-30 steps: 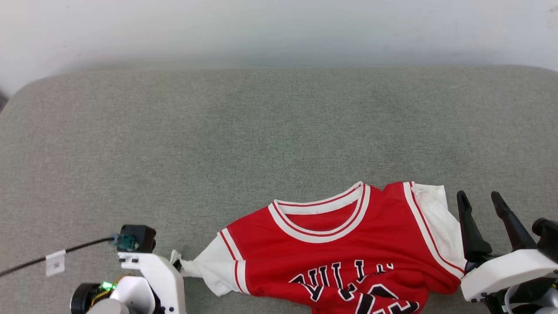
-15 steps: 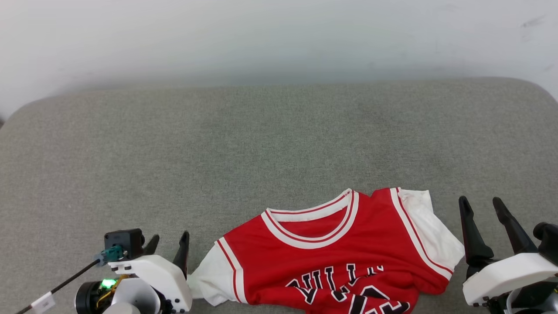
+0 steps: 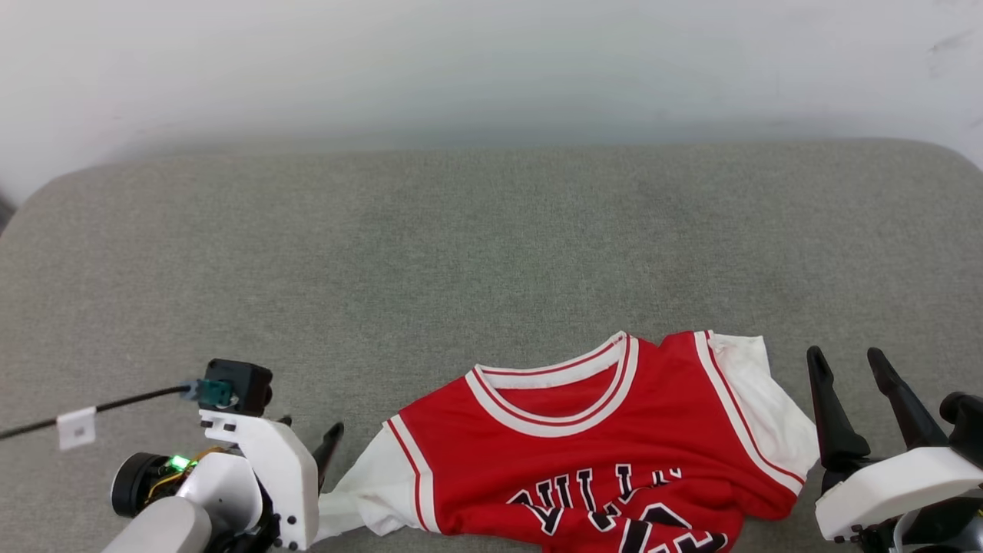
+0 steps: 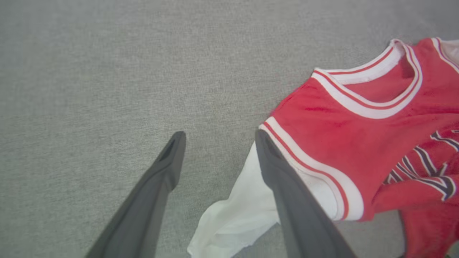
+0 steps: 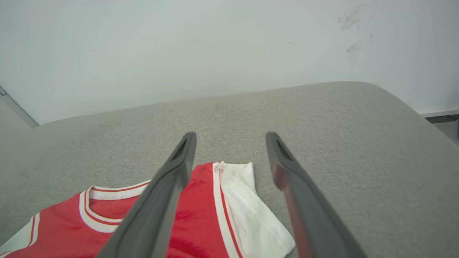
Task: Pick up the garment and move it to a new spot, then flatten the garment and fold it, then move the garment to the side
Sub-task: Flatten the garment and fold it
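The garment (image 3: 607,453), a red jersey with white sleeves and black lettering, lies face up on the grey cushioned surface (image 3: 461,261) near its front edge, and its lower part is cut off by the frame. My left gripper (image 3: 311,434) stands open just left of the white left sleeve (image 3: 369,491). In the left wrist view the left gripper (image 4: 219,137) holds nothing, and its right finger (image 4: 287,193) lies over the sleeve (image 4: 236,218). My right gripper (image 3: 848,361) is open beside the right sleeve (image 3: 768,407). From the right wrist the right gripper (image 5: 231,138) hovers above that sleeve (image 5: 251,211).
A pale wall (image 3: 491,69) rises behind the cushion. A black cable with a white tag (image 3: 75,428) runs off to the left from my left wrist. The cushion's rounded right corner (image 5: 401,107) drops off near a dark floor strip. Bare grey fabric spreads behind the jersey.
The head camera has shifted. A second ago the left sleeve was drawn to a point at my left wrist; it now lies slack and my left fingers show open beside it. The right gripper has held still.
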Robot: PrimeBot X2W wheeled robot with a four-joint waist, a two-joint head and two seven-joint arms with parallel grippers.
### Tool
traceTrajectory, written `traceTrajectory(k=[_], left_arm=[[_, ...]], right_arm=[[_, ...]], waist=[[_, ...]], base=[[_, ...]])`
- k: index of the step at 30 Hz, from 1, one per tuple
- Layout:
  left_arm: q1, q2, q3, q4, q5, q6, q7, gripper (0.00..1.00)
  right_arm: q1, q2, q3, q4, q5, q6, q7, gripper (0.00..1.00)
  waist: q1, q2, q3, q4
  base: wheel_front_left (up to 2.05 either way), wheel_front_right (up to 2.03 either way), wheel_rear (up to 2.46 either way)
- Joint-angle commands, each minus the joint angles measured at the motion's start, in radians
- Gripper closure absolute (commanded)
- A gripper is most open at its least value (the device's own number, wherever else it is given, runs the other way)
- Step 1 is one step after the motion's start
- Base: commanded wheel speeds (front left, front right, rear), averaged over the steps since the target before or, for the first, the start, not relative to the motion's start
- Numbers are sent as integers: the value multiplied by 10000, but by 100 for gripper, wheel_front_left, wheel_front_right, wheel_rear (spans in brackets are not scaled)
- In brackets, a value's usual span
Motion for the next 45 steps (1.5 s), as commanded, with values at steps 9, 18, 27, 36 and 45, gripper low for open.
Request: traceTrajectory(k=[9,18,27,36,45], left_arm=[[-124,1054,-916,-494,-563,-190,3418,0],[204,588,-1900,558,-934,-602,4639,70],[264,-285,-846,906,-794,-283,1656,100],[318,-896,13,310,-110,296,-1369,100],[-139,-1124,201,-647,464,542,-2507,100]], right_arm=[[-315,14,170,157,153,-3,-240,0],[-505,14,129,440,232,-3,-423,0],[-273,14,-254,647,202,-3,-240,0],[-712,14,-1071,1683,250,-3,1063,0],[-2333,-709,-913,3567,583,-3,3889,0]], waist=[[0,-1,834,-410],[0,-1,1048,-610],[0,-1,371,-350],[0,-1,-54,57],[0,-1,438,506]], base=[[0,0,0],[0,0,0],[0,0,0],[0,0,0],[0,0,0]])
